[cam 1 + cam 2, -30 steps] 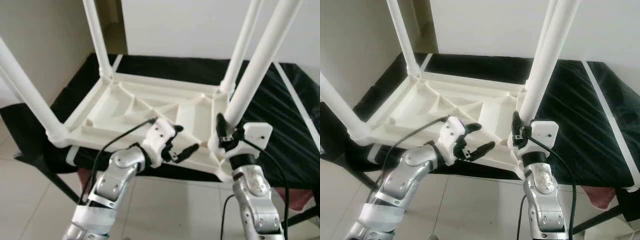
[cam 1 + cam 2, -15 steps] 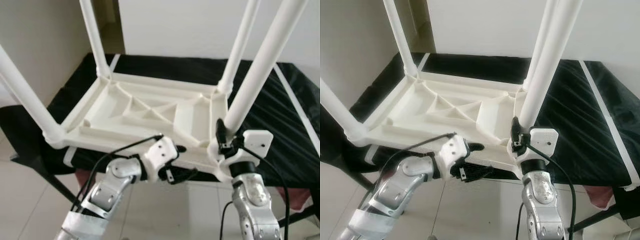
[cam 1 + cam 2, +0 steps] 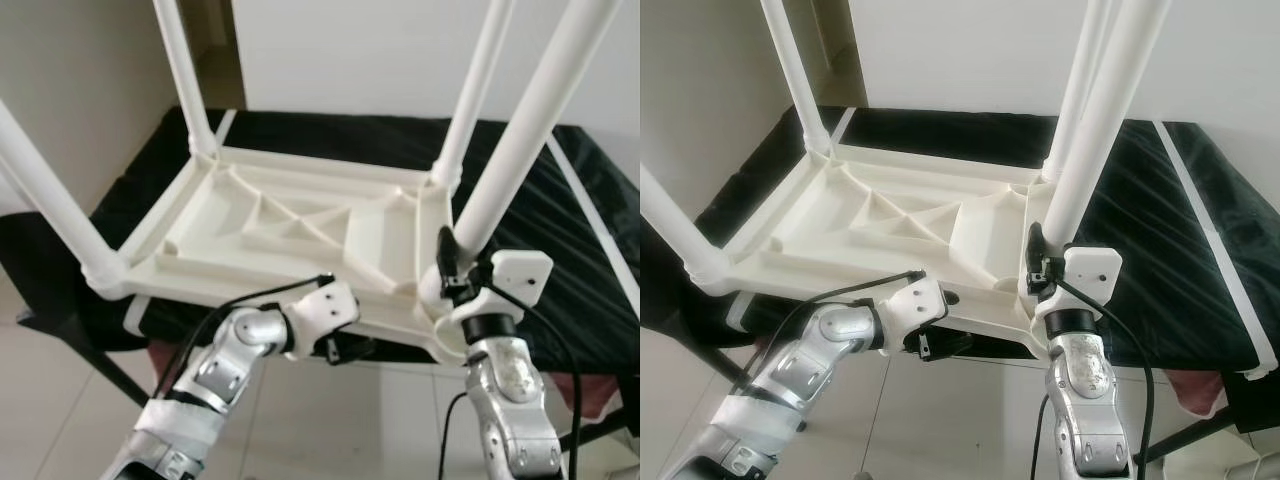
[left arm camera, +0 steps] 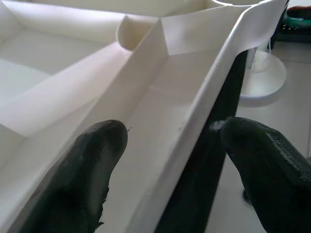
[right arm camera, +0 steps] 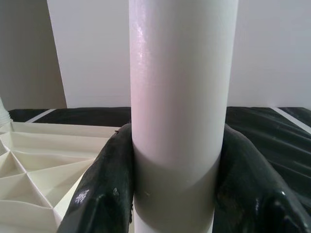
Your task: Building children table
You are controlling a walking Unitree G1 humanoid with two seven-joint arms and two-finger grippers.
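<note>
White walls and a pale tiled floor surround a worktop draped in black cloth. Left eye view: the white plastic children table lies upside down on the cloth, its ribbed underside facing up and four white legs rising from the corners. The left gripper sits at the table's near edge, astride the rim, with its silver arm reaching up from the lower left. The right gripper is at the base of the near right leg, black fingers on either side of the tube. Right eye view: same arrangement; the left gripper is open astride the near rim, and the right gripper is clamped at the foot of the near right leg, close above the corner socket. Left wrist view: two black fingers stand apart, released, straddling the table's near rim, one finger inside over the ribbed tray, the other outside it; neither visibly presses the plastic. Right wrist view: both black fingers press against opposite sides of the white leg, grasping it firmly, the leg upright between them.
</note>
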